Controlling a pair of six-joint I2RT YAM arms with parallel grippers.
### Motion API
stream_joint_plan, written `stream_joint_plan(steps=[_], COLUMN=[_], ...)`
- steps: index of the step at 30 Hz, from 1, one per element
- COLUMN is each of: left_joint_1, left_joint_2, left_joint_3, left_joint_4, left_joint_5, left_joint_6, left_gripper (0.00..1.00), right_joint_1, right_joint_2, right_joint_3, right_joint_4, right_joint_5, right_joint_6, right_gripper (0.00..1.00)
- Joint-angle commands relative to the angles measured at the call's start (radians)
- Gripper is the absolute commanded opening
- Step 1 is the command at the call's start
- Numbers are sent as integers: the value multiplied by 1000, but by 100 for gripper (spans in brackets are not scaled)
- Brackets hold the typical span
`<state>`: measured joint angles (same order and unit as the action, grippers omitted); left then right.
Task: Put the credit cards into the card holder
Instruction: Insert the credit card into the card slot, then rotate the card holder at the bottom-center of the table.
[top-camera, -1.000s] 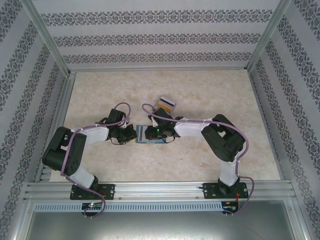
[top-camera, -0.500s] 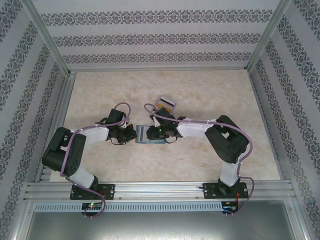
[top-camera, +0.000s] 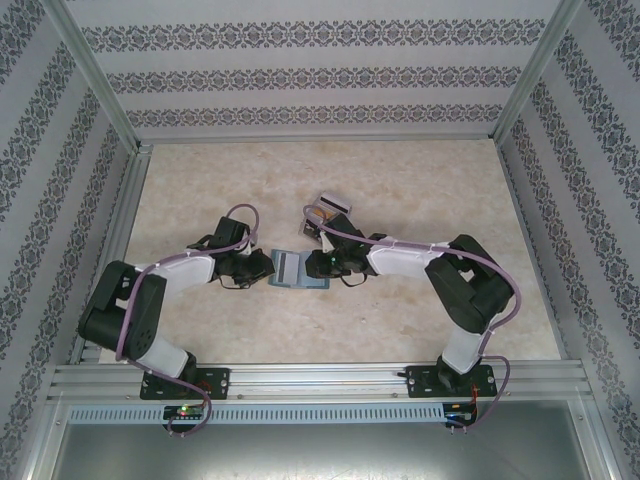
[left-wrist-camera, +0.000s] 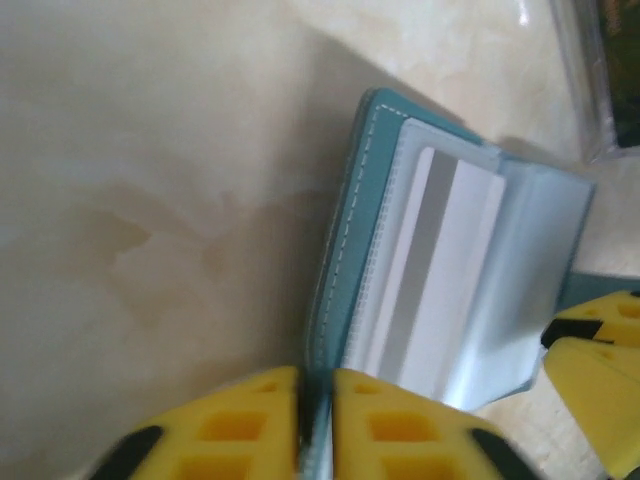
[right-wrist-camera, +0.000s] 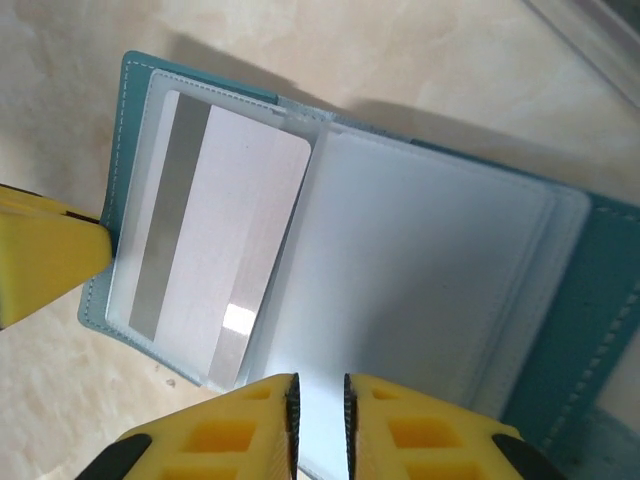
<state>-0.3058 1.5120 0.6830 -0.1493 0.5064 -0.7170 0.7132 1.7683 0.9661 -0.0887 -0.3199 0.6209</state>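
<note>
The card holder (top-camera: 297, 270) lies open on the surface (top-camera: 420, 180) — left hand (left-wrist-camera: 315, 400) pinched narrow on its teal cover (left-wrist-camera: 345, 230), likely pinning it flat; right hand (right-wrist-camera: 320, 395), slightly open, hovers empty over a clear pocket page (right-wrist-camera: 400, 280); one grey-white card (right-wrist-camera: 225, 260) sits pocketed.

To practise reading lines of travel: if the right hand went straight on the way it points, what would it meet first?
The wallet: the right hand hovers over a pale page, so it would likely push straight into the open pages.
</note>
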Motion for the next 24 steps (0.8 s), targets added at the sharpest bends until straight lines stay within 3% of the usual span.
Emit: stream_joint_plan(steps=[1, 7, 17, 24], left_joint_1=[0, 0, -1, -2], left_joint_2=[-79, -79, 234, 297], left_joint_3=[37, 172, 442, 377], left_joint_4=[-108, -203, -191, -116], left_joint_5=[-49, -95, -20, 44], left_joint_6=[16, 73, 149, 122], left_gripper=[33, 39, 31, 20], right_joint_1=[-3, 6, 53, 33], right_joint_2=[-54, -96, -102, -104], right_joint_3=[-19, -50, -139, -171], right_joint_4=[-28, -30, 35, 45], right_joint_5=[7, -25, -40, 59], right_joint_6=[-18, -15, 39, 57], right_gripper=[23, 23, 23, 23])
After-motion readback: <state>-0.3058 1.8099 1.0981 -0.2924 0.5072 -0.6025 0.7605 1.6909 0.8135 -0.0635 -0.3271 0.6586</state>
